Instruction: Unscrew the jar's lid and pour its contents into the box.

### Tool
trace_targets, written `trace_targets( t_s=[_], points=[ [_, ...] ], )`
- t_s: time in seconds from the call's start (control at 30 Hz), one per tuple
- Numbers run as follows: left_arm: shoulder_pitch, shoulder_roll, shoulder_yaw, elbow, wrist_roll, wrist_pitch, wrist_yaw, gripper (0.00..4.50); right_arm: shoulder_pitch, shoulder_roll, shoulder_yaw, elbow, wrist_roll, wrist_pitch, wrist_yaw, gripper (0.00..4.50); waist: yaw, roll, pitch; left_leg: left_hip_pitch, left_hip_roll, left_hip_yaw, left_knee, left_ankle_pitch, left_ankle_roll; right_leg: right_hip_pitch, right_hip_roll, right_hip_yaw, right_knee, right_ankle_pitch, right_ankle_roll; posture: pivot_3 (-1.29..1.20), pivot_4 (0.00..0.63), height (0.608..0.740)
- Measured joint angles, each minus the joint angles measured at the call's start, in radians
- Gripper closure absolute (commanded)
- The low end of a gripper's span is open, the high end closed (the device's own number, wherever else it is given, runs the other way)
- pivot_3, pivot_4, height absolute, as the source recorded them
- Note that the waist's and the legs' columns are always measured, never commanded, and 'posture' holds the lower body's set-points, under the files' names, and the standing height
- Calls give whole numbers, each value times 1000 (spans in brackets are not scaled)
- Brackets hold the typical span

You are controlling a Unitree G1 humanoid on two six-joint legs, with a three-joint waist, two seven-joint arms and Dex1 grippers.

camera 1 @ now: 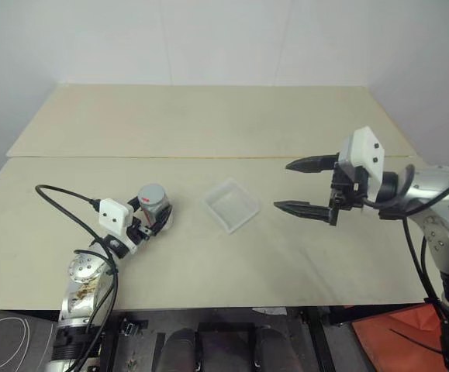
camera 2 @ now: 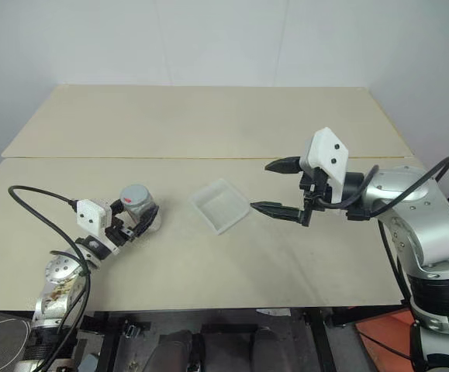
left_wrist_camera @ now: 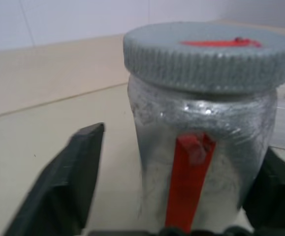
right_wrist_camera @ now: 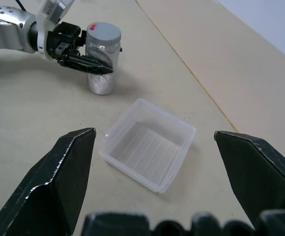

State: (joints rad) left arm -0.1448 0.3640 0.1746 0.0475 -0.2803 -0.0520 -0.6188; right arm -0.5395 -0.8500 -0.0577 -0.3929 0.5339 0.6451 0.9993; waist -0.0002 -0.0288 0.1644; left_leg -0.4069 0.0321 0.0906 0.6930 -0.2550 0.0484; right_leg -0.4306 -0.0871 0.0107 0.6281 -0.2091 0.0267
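— So, from the head, where is the jar (camera 1: 156,211) sitting?
— On the table (camera 1: 208,124), left of the box (camera 1: 231,204), lid (camera 1: 153,194) on, left gripper (camera 1: 148,225) straddling it — grasp unclear.
— Wrist views?
— Right gripper (right_wrist_camera: 154,147) is gaping wide to the right of the box.

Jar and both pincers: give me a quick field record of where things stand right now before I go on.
jar: upright on the table, left of the box
lid: on the jar, grey with a red mark
left pincer: around the jar body, one finger apart from the wall, so not yet clamped
right pincer: open, holding nothing, raised to the right of the box
box: clear tray mid-table, looks empty
contents: not discernible through the jar wall
task state: lid not yet unscrewed, nothing poured
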Motion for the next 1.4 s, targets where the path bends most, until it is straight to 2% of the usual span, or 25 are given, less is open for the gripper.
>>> trace_targets(
  t_s=[0.07, 0.1, 0.27, 0.4, 0.53, 0.63, 0.73, 0.83, 1.03, 1.4],
  points=[
    [-3, -1, -1, 9, 1, -12, -2, 2529, 0, -1, 0, -7, 1, 2, -4, 0, 0, 0, 0, 0, 0, 0, 0, 0, 0, 0, 0, 0, 0, 0, 0, 0, 150, 740],
    [-3, -1, -3, 10, 2, -15, -3, 2577, 1, -1, 0, -11, 2, 3, -7, 0, 0, 0, 0, 0, 0, 0, 0, 0, 0, 0, 0, 0, 0, 0, 0, 0, 150, 740],
    [-7, 10, -15, -6, -2, 0, -20, 2576, 1, 3, 4, -23, 1, 4, -20, 0, 0, 0, 0, 0, 0, 0, 0, 0, 0, 0, 0, 0, 0, 0, 0, 0, 150, 740],
    [-21, 85, -21, -114, -72, 91, -86, 2576, -17, 44, 33, -27, 0, 4, -35, 0, -4, 0, 0, 0, 0, 0, 0, 0, 0, 0, 0, 0, 0, 0, 0, 0, 150, 740],
    [-82, 247, -22, -249, -255, 293, -248, 2576, -160, 168, 93, 15, 2, 7, -57, 0, -18, 0, 0, 0, 1, 0, 1, 0, -1, -1, 2, 0, 2, 0, 0, 0, 150, 740],
    [-169, 310, -21, -279, -356, 380, -357, 2576, -248, 265, 133, 51, 29, 23, -68, 0, -15, 0, 0, 1, 1, 0, 1, 0, -1, 0, 3, 0, 1, 0, 0, 0, 150, 740],
    [-257, 317, -40, -246, -406, 443, -426, 2576, -324, 360, 174, 103, 39, 65, -106, 0, -11, 0, 0, -1, 0, -1, 1, 1, -1, -1, 3, -1, 1, 0, 0, 0, 150, 740],
    [-325, 314, -60, -220, -427, 469, -475, 2576, -357, 404, 205, 127, 37, 85, -134, 0, -7, 0, 0, -3, 0, -1, 1, 0, 0, -1, 3, -1, 0, 0, 0, 0, 150, 740],
    [-399, 296, -102, -159, -426, 474, -540, 2576, -360, 449, 221, 148, 36, 105, -164, 0, -11, 0, 0, -7, -1, 0, 1, 0, 0, -5, 4, -1, 1, 0, 1, 0, 150, 740],
    [-412, 289, -120, -135, -424, 476, -595, 2576, -360, 491, 230, 126, 42, 130, -196, 0, -14, 0, 0, -8, 0, 0, 1, 0, 0, -6, 4, 0, 1, 0, 1, 0, 150, 740]
  ],
)
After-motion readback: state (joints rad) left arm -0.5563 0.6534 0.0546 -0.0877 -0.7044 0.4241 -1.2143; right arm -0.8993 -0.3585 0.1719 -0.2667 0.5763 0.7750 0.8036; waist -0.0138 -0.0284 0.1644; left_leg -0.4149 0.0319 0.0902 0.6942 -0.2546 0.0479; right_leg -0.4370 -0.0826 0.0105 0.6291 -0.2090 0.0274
